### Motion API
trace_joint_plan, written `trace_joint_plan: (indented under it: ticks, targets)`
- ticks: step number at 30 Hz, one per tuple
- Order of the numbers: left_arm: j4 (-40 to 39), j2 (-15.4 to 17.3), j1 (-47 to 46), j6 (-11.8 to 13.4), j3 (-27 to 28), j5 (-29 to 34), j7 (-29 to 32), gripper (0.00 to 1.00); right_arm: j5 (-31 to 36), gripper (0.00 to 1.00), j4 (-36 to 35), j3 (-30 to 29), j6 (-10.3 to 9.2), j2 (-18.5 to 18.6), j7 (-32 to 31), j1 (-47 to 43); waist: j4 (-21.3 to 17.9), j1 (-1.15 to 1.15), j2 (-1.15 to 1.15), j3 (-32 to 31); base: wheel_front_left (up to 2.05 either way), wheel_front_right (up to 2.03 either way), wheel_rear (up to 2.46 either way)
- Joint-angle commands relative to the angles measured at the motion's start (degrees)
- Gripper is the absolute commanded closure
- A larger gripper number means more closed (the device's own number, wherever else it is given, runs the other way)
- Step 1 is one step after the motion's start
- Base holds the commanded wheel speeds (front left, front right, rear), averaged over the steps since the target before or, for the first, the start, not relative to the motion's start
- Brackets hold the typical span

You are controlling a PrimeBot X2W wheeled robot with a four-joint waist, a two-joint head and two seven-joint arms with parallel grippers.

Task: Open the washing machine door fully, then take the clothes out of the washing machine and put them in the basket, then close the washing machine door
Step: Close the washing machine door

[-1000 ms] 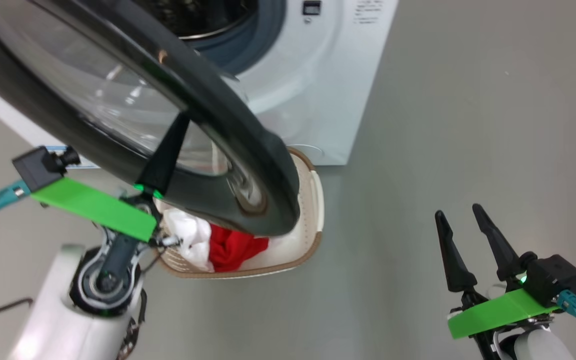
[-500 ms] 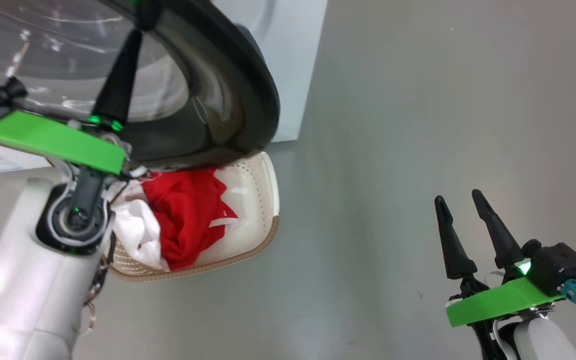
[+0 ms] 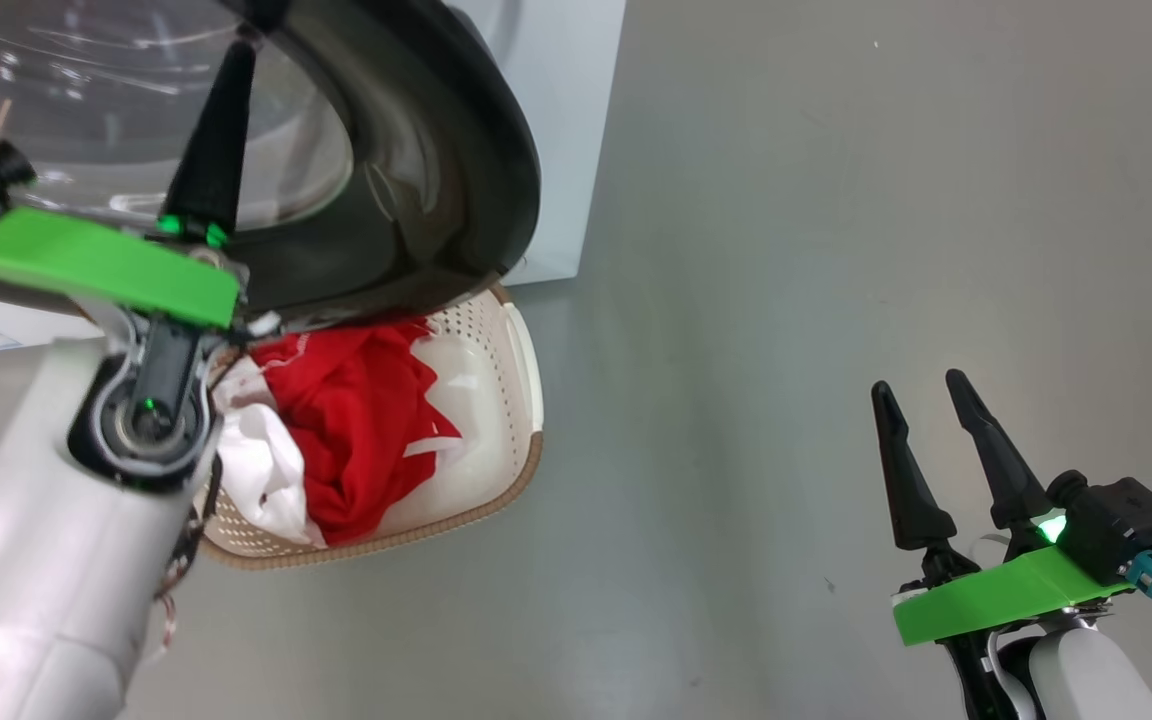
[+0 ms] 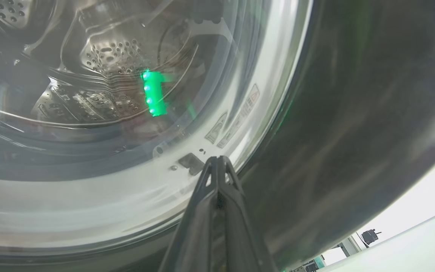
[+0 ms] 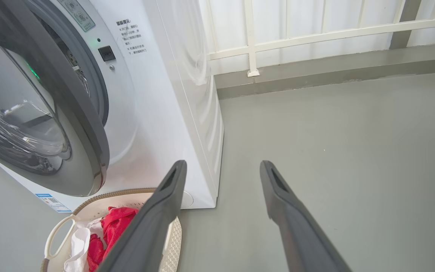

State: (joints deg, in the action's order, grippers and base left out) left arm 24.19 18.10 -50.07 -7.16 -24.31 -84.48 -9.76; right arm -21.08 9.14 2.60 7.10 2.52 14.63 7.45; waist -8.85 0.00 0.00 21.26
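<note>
The washing machine door [image 3: 436,170], a black rim around bulging glass, stands part-way swung toward the washing machine [image 3: 556,150]. My left gripper [image 3: 239,50] is shut, with its tip pressed against the door's outer face. In the left wrist view that gripper [image 4: 217,160] touches the pale ring at the glass edge, and the steel drum shows through the glass. The basket [image 3: 526,400] sits on the floor below the door and holds the clothes, a red jersey [image 3: 356,420] and a white garment [image 3: 256,470]. My right gripper [image 3: 919,385] hangs open and empty over bare floor, far to the right.
In the right wrist view the door [image 5: 85,124] stands ajar from the machine [image 5: 157,113], above the basket [image 5: 108,194] with the clothes [image 5: 113,226]. My right gripper [image 5: 223,164] is open. A white railing [image 5: 315,36] and a raised kerb run behind. Grey floor stretches to the right.
The head camera has shifted. The door has swung toward the machine and now covers the drum opening, with my shut left gripper still against it. More of the basket shows. My right gripper stays open.
</note>
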Motion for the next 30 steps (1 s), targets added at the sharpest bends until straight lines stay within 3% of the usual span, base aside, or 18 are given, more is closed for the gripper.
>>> trace_joint_plan:
  ticks: [1, 3, 5, 6, 20, 30]
  targets:
    - [-1.0, 2.5, 1.0, -0.3, 1.0, -0.8, -0.7, 0.85, 0.4, 0.0, -1.3, 1.0, 0.39, 0.4, 0.4, 0.5, 0.7, 0.0, 0.0, -0.7, 0.0, 0.0, 0.0]
    - [-1.0, 2.6, 2.6, -0.3, 0.2, -1.2, -1.3, 0.55, 0.7, 0.0, -1.1, 0.9, 0.39, 0.4, 0.4, 0.3, 1.2, 0.0, 0.0, -1.4, 0.0, 0.0, 0.0]
    - [-1.0, 2.6, 4.5, -0.3, -0.3, -1.6, -2.1, 0.08, 0.9, 0.0, -1.0, 0.7, 0.39, 0.4, 0.4, 0.0, 1.7, 0.0, 0.0, -2.1, 0.0, 0.0, 0.0]
    - [-1.0, 2.6, 5.5, -0.3, -0.6, -1.8, -2.4, 0.0, 1.0, 0.0, -0.9, 0.7, 0.39, 0.4, 0.4, -0.2, 2.0, 0.0, 0.0, -2.4, 0.0, 0.0, 0.0]
    - [-1.7, 3.0, 20.2, -0.3, -1.4, -1.7, -5.1, 0.0, 3.0, 0.0, -0.3, -1.1, 0.39, 0.4, 0.4, -3.7, 5.6, 0.0, 0.0, -7.6, 0.0, 0.0, 0.0]
    - [-2.5, 2.4, 30.6, -0.3, 4.4, 4.3, -5.2, 0.0, 4.2, 0.0, -0.2, -2.1, 0.39, 0.4, 0.4, -6.7, 7.9, 0.0, 0.0, -10.5, 0.0, 0.0, 0.0]
